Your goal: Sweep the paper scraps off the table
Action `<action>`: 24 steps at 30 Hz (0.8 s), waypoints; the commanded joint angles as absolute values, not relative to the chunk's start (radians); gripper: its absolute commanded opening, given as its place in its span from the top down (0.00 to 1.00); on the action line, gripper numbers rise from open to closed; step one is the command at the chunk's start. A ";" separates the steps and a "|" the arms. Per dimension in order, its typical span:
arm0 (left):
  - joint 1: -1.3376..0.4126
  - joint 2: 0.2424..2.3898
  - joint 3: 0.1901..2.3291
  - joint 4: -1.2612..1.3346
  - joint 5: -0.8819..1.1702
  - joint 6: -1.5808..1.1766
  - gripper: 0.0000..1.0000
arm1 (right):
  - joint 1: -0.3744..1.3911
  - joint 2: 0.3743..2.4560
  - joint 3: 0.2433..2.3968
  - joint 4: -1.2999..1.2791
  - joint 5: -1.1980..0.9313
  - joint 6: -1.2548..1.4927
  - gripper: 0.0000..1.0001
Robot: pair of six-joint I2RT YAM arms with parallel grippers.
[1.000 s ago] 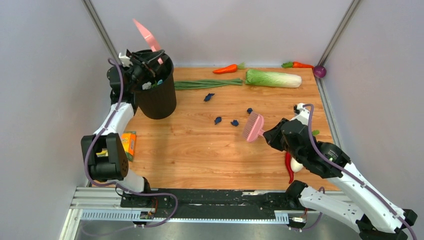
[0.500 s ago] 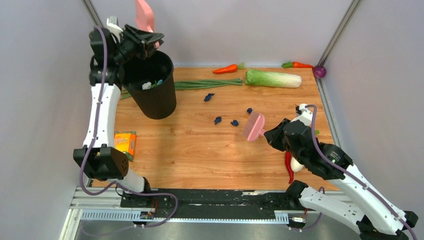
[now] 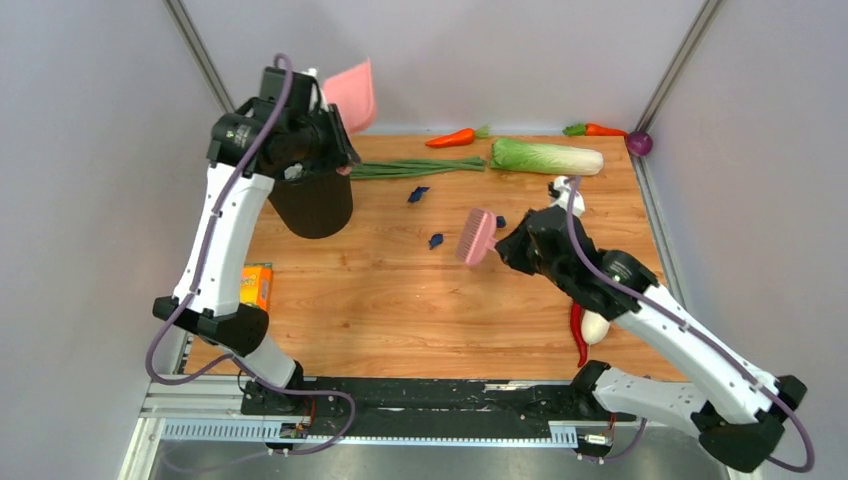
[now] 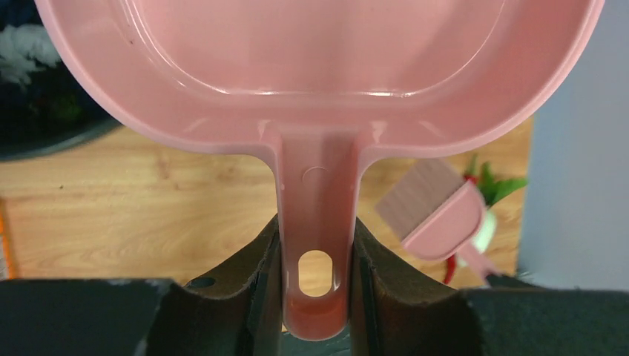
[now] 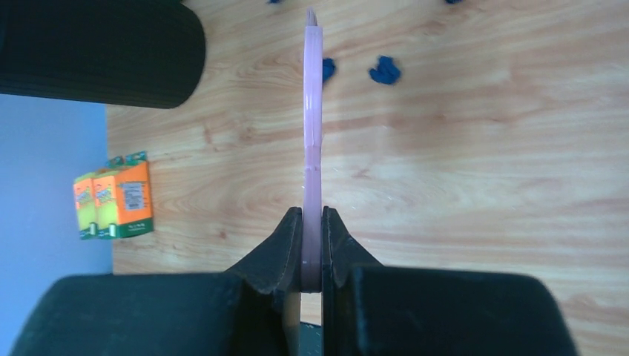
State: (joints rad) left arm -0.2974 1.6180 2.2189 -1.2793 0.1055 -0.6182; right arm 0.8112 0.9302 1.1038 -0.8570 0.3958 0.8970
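Observation:
Four dark navy paper scraps (image 3: pixel 418 194) (image 3: pixel 436 240) (image 3: pixel 499 221) lie on the wood-grain table (image 3: pixel 400 310); all show in the right wrist view (image 5: pixel 385 69) (image 5: pixel 328 69). My right gripper (image 3: pixel 508 246) (image 5: pixel 312 256) is shut on the handle of a pink brush (image 3: pixel 477 236) (image 5: pixel 313 133), held above the scraps. My left gripper (image 3: pixel 337 135) (image 4: pixel 317 278) is shut on the handle of a pink dustpan (image 3: pixel 351 94) (image 4: pixel 319 67), raised at the black bin's right side. The dustpan looks empty.
At the back lie a carrot (image 3: pixel 452 137), green onions (image 3: pixel 415 168), a cabbage (image 3: pixel 547 156), a second carrot (image 3: pixel 600 129) and a purple ball (image 3: pixel 640 143). An orange box (image 3: pixel 257 285) (image 5: pixel 115 204) lies at the left, a red chili (image 3: pixel 579 335) under my right arm. A metal rail (image 3: pixel 400 400) runs along the near edge.
My left arm has swung the dustpan from over the bin rightward to the bin's right side. My right arm has carried the brush left and farther back, up to the scraps.

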 commanded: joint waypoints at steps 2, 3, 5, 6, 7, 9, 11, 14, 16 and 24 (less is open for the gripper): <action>-0.437 1.479 2.062 -1.407 -0.083 -0.548 1.00 | 0.746 1.132 1.262 -0.620 0.206 0.854 1.00; -0.442 1.441 2.034 -1.399 -0.083 -0.552 1.00 | 0.723 1.176 1.296 -0.611 0.175 0.859 1.00; -0.463 1.378 1.941 -1.382 -0.098 -0.563 1.00 | 0.680 1.253 1.357 -0.600 0.118 0.868 1.00; -0.471 1.356 1.872 -1.373 -0.101 -0.568 1.00 | 0.664 1.291 1.388 -0.588 0.094 0.871 1.00; -0.472 1.307 1.844 -1.359 -0.100 -0.574 1.00 | 0.648 1.325 1.411 -0.577 0.068 0.873 1.00; -0.479 1.243 1.743 -1.344 -0.089 -0.578 1.00 | 0.620 1.394 1.463 -0.548 0.020 0.877 1.00; -0.483 1.179 1.643 -1.321 -0.074 -0.569 1.00 | 0.594 1.474 1.511 -0.531 -0.041 0.903 1.00; -0.485 1.067 1.489 -1.286 -0.055 -0.549 1.00 | 0.557 1.581 1.578 -0.520 -0.118 0.957 1.00; -0.485 1.016 1.432 -1.279 -0.052 -0.538 1.00 | 0.543 1.650 1.623 -0.511 -0.149 0.989 1.00; -0.485 0.887 1.296 -1.256 -0.011 -0.482 1.00 | 0.520 1.851 1.766 -0.506 -0.181 1.120 1.00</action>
